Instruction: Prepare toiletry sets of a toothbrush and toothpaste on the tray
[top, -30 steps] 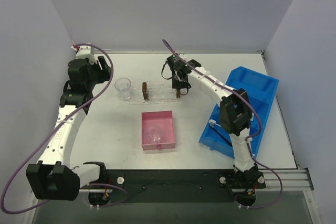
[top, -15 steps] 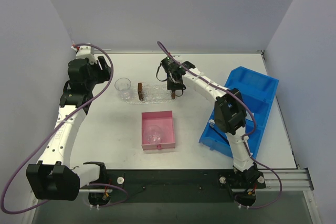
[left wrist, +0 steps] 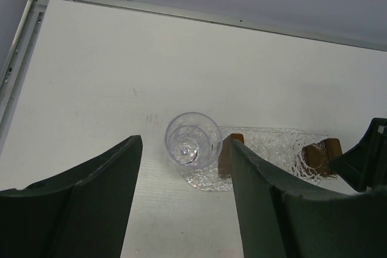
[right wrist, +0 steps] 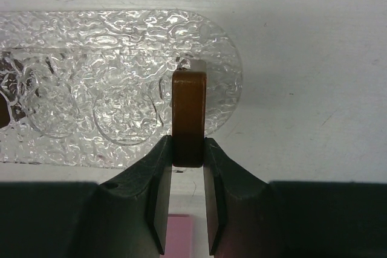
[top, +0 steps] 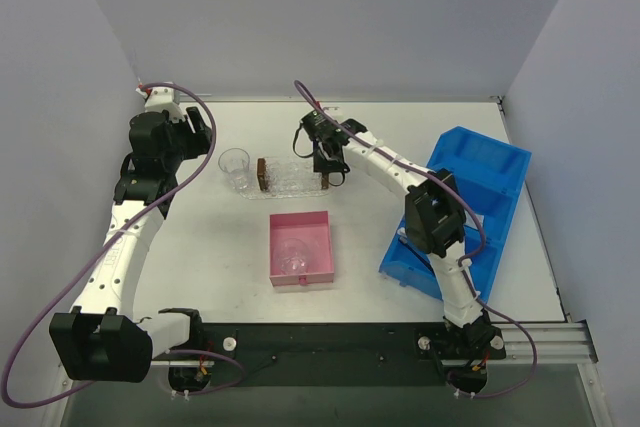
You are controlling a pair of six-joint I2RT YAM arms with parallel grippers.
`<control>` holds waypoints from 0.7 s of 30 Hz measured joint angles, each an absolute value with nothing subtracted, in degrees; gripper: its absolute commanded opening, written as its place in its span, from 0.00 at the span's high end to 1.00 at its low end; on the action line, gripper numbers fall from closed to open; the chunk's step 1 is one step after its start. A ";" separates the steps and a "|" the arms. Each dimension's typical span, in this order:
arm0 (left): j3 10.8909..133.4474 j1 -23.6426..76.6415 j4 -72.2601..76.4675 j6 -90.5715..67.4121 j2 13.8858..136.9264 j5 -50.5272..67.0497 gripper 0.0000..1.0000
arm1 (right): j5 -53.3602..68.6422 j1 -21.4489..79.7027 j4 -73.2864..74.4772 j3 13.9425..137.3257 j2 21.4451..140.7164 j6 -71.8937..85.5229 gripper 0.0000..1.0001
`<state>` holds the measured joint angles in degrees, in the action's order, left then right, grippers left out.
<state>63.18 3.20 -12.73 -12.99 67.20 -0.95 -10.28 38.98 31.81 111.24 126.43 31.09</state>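
The right fingers were clamped on the brown block at the tray's right end, its long axis running front-to-back; the left fingers stood apart.

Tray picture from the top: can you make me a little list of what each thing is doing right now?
Tray: clear and bumpy, flat on the table
Right hand: shut on the brown block at the tray's right end
Other brown block: upright near the tray's left end
Left hand: open, holding nothing
Cup: upright, empty, by the tray's left end
Pink box: in front of the tray, something clear inside
Blue bin: on the table's right side
Missing: toothbrush and toothpaste, none in view
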 measured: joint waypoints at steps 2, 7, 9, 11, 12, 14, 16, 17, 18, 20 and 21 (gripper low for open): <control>63.18 3.20 -12.73 -12.99 67.20 -0.95 0.31 | -10.26 39.16 31.79 111.37 126.45 31.29 1.00; 63.20 3.20 -12.73 -13.04 67.20 -0.95 0.31 | -10.24 39.59 31.31 112.55 127.35 31.55 1.00; 63.18 3.20 -12.73 -13.04 67.20 -0.93 0.31 | -10.24 39.75 31.14 112.57 127.39 31.57 1.00; 63.18 3.20 -12.73 -13.06 67.20 -0.93 0.31 | -10.24 39.86 31.11 112.62 127.42 31.59 1.00; 63.18 3.20 -12.73 -13.08 67.20 -0.93 0.31 | -10.24 39.86 31.09 112.64 127.42 31.62 1.00; 63.20 3.20 -12.73 -13.08 67.20 -0.93 0.31 | -10.24 39.86 31.09 112.66 127.42 31.68 1.00; 63.18 3.20 -12.73 -13.08 67.20 -0.93 0.31 | -10.22 39.86 31.09 112.71 127.46 31.73 1.00; 63.20 3.20 -12.73 -13.10 67.20 -0.91 0.31 | -10.22 39.86 31.07 112.75 127.52 31.73 1.00; 63.18 3.20 -12.73 -13.10 67.20 -0.91 0.31 | -10.22 39.86 31.03 112.75 127.59 31.75 1.00; 63.18 3.20 -12.73 -13.10 67.20 -0.91 0.31 | -10.24 39.86 31.03 113.03 127.79 31.81 1.00; 63.18 3.20 -12.73 -13.10 67.20 -0.91 0.31 | -10.24 39.86 30.94 113.21 127.94 31.90 1.00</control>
<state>63.18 3.20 -12.73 -13.10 67.20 -0.91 -10.24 39.86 30.94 113.21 127.94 31.90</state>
